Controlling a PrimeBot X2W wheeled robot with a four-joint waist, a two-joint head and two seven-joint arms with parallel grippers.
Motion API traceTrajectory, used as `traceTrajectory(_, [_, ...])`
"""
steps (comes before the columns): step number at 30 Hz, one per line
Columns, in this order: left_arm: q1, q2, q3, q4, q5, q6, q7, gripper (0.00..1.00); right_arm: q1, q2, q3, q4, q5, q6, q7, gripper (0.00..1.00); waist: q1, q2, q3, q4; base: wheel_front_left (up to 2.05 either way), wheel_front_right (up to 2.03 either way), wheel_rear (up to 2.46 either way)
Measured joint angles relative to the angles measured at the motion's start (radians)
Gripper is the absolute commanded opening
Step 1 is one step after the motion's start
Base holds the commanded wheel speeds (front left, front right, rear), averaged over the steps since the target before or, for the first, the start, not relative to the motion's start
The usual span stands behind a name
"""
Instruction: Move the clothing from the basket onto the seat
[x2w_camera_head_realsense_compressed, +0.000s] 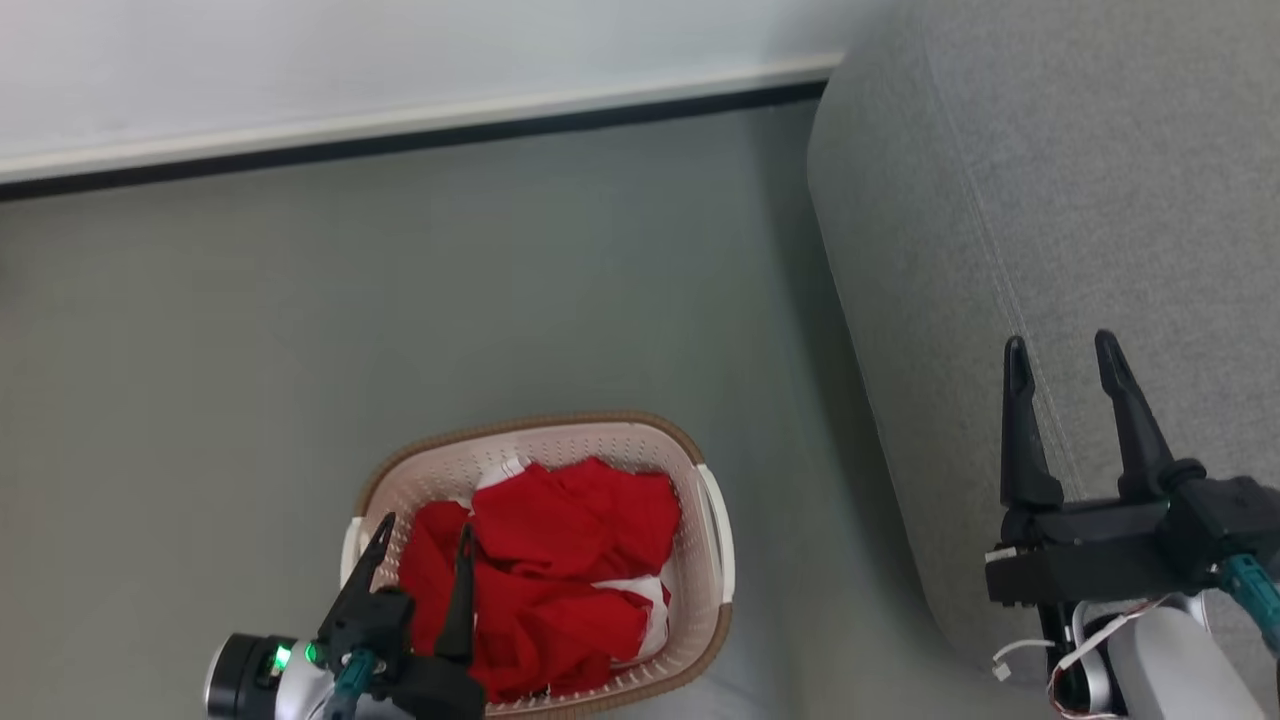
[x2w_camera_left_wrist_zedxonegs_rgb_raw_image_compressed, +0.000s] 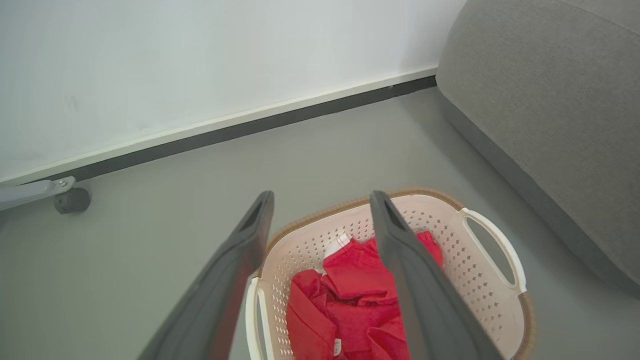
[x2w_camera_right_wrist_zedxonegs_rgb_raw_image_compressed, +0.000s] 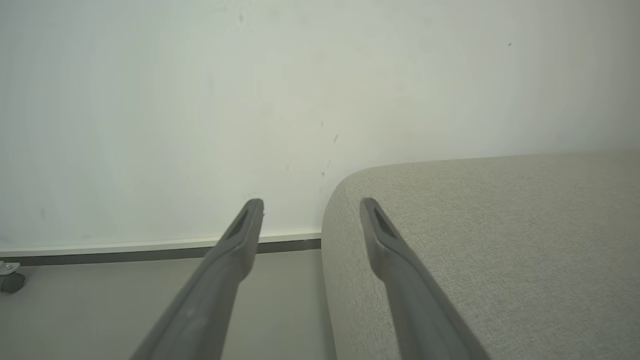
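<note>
Reach step, I reckon: red clothing (x2w_camera_head_realsense_compressed: 560, 570) lay heaped in the laundry basket (x2w_camera_head_realsense_compressed: 520, 425), left gripper (x2w_camera_head_realsense_compressed: 427, 524) gaped just above it, right gripper (x2w_camera_head_realsense_compressed: 1061, 342) gaped beside the basket over the sofa (x2w_camera_head_realsense_compressed: 1050, 200), so next needed a dip-and-pinch.

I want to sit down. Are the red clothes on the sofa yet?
No, the clothes lie in the basket beside the sofa.

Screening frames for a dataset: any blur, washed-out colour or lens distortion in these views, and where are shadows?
Head view: even light, sharp; the large grey woven-fabric sofa casts a soft shadow on the floor. Left wrist view: the left gripper looms soft-edged and oversized. Right wrist view: the sofa looks paler, beige-tinted; the right gripper is soft-edged.
</note>
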Motion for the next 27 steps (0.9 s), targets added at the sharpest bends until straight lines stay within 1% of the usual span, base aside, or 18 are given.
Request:
traceTrajectory(7, [-0.103,-0.003,-0.024,0.090,0.012,0.000,0.026,1.00,-0.061,-0.002,-0.010,-0.033,0.000,0.004,0.000,1.00,0.0000,-0.0001,0.102,-0.034,0.00,0.00,0.00])
traceTrajectory(9, [-0.137,-0.004,-0.031,0.113,0.013,0.000,0.034,1.00,-0.075,-0.003,-0.013,-0.044,0.000,0.012,0.000,1.00,-0.0001,-0.0001,0.132,-0.044,0.00,0.00,0.00])
traceTrajectory(10, [-0.153,-0.004,-0.035,0.125,0.015,-0.007,0.035,1.00,-0.082,-0.004,-0.015,-0.049,0.000,0.012,0.000,1.00,0.0000,-0.0001,0.147,-0.049,0.00,0.00,0.00])
traceTrajectory(15, [-0.229,-0.009,-0.061,0.182,0.030,-0.009,0.053,1.00,-0.124,-0.011,-0.031,-0.081,0.000,0.013,0.000,1.00,-0.0001,0.0000,0.222,-0.069,0.00,0.00,0.00])
traceTrajectory(27, [-0.371,-0.010,-0.095,0.286,0.060,-0.018,0.079,1.00,-0.214,-0.017,-0.059,-0.158,-0.001,0.017,0.000,1.00,-0.0001,-0.0001,0.390,-0.097,0.00,0.00,0.00])
